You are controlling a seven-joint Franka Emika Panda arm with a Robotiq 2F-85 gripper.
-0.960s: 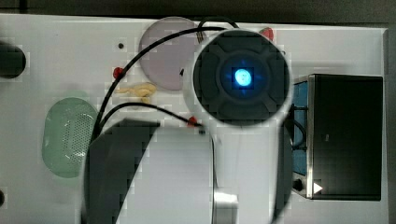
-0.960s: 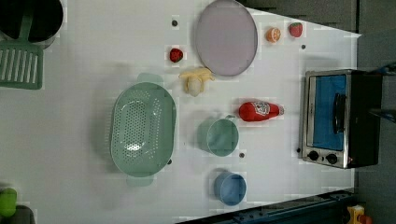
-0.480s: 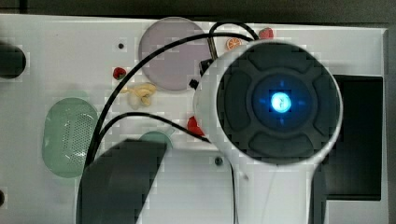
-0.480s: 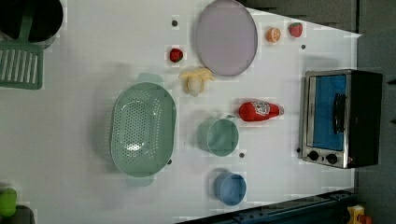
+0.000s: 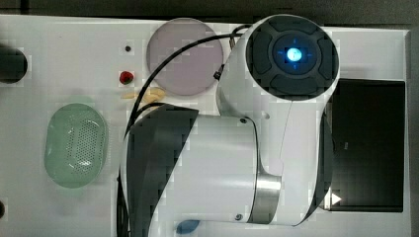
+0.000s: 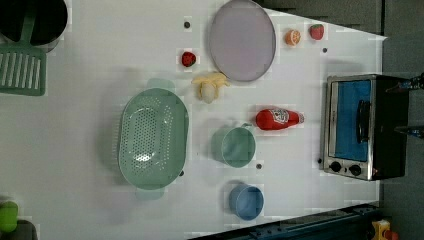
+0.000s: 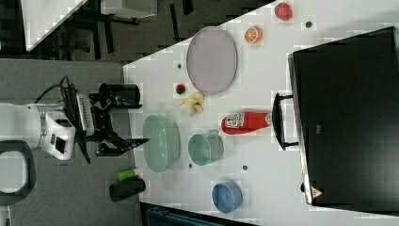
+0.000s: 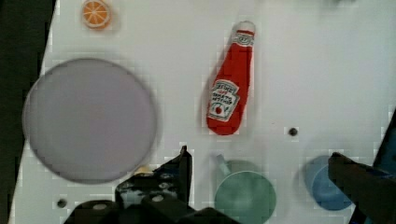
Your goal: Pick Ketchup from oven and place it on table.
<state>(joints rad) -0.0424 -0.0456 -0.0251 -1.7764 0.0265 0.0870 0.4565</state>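
Observation:
The ketchup (image 6: 277,119) lies on its side on the white table (image 6: 90,210), cap toward the oven (image 6: 360,127), between it and a teal cup (image 6: 235,146). The oven's blue glass door is closed. In the wrist view the ketchup (image 8: 231,88) lies flat and untouched, well beyond my gripper (image 8: 259,161), whose black fingers (image 8: 182,168) stand wide apart with nothing between them. In the right view my gripper (image 7: 124,123) is open at the right view's left, far from the ketchup (image 7: 244,122) and the oven (image 7: 348,117). My arm (image 5: 237,158) covers the middle of the top view.
A lilac plate (image 6: 242,40), a banana (image 6: 210,86), a strawberry (image 6: 188,58), a green colander (image 6: 152,137) and a blue cup (image 6: 246,201) stand on the table. An orange slice (image 6: 292,36) and a red fruit (image 6: 316,31) lie near the far edge.
In the top view my arm's round end has swung to the top view's right, then toward its top. The ketchup and the other things have stayed put.

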